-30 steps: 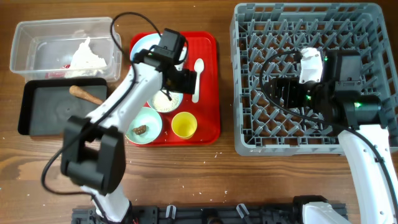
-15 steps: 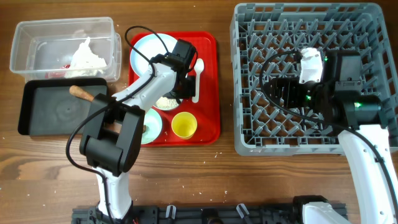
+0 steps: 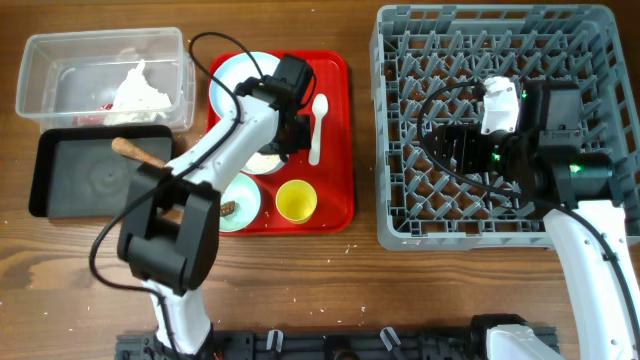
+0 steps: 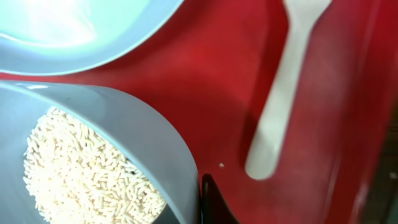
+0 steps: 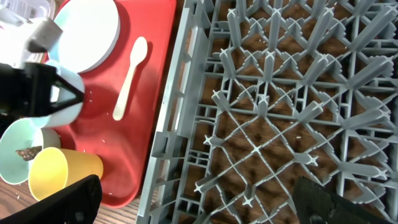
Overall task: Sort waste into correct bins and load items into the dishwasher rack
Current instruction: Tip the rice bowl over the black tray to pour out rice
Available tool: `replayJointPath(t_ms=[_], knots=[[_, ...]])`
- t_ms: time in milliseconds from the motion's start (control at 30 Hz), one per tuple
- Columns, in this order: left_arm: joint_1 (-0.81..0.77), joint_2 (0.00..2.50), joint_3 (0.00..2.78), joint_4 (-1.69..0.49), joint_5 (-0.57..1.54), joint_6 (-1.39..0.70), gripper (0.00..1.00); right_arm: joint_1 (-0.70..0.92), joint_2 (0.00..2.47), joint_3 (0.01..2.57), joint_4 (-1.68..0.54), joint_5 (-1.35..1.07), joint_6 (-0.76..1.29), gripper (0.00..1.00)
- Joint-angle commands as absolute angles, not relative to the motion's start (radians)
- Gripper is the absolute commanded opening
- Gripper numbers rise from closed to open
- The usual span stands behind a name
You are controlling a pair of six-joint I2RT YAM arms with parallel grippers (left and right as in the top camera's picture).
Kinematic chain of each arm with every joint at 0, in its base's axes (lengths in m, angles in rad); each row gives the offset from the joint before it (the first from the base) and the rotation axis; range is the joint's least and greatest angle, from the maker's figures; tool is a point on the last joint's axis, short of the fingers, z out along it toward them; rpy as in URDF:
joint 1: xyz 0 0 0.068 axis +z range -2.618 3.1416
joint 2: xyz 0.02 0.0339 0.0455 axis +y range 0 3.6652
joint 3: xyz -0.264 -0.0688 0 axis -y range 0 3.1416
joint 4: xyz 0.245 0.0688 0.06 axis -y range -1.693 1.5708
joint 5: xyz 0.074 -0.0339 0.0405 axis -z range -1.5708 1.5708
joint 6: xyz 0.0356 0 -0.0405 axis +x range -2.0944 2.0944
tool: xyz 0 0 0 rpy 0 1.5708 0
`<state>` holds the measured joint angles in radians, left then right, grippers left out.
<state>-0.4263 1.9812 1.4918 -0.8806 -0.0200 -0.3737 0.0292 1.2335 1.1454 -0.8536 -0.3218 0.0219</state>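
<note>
My left gripper [image 3: 283, 140] is shut on the right rim of the small pale blue bowl [image 3: 262, 163], which holds white rice [image 4: 81, 168]. One dark finger [image 4: 210, 198] presses the outside of the bowl wall [image 4: 146, 134]; the other is hidden inside. The bowl sits on the red tray [image 3: 335, 160] below the pale blue plate [image 3: 232, 75]. The white spoon [image 3: 317, 125] lies to its right. The yellow cup [image 3: 296, 201] and the mint-green bowl [image 3: 240, 195] with a brown chunk [image 3: 228, 208] stand at the tray's front. My right gripper [image 5: 199, 208] hangs open over the grey rack [image 3: 385, 130].
At the far left, a clear tub [image 3: 40, 80] holds crumpled white paper [image 3: 135, 88] and a red scrap [image 3: 95, 117]. In front of it a black tray [image 3: 75, 185] holds the orange-brown stick [image 3: 135, 152]. The rack has no dishes in it.
My left gripper has come down at the rice bowl's right edge and shut on its rim. The right arm has not moved.
</note>
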Motion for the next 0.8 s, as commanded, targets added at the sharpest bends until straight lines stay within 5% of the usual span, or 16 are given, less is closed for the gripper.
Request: replayJointPath(t_ms=[0, 333, 767], knots=[[-0.419, 1.864, 1.514, -0.924, -0.012, -0.405, 0.04, 0.033, 1.242, 1.164, -0.854, -0.339, 0.03, 1.0], [-0.087, 1.649, 1.512, -1.131, 0.09, -0.366, 0.04, 0.033, 1.242, 1.164, -0.85, -0.339, 0.03, 1.0], [0.601, 1.792, 1.338, -1.003, 0.859, -0.041, 0.04, 0.033, 1.242, 1.164, -0.842, -0.339, 0.045, 0.99]])
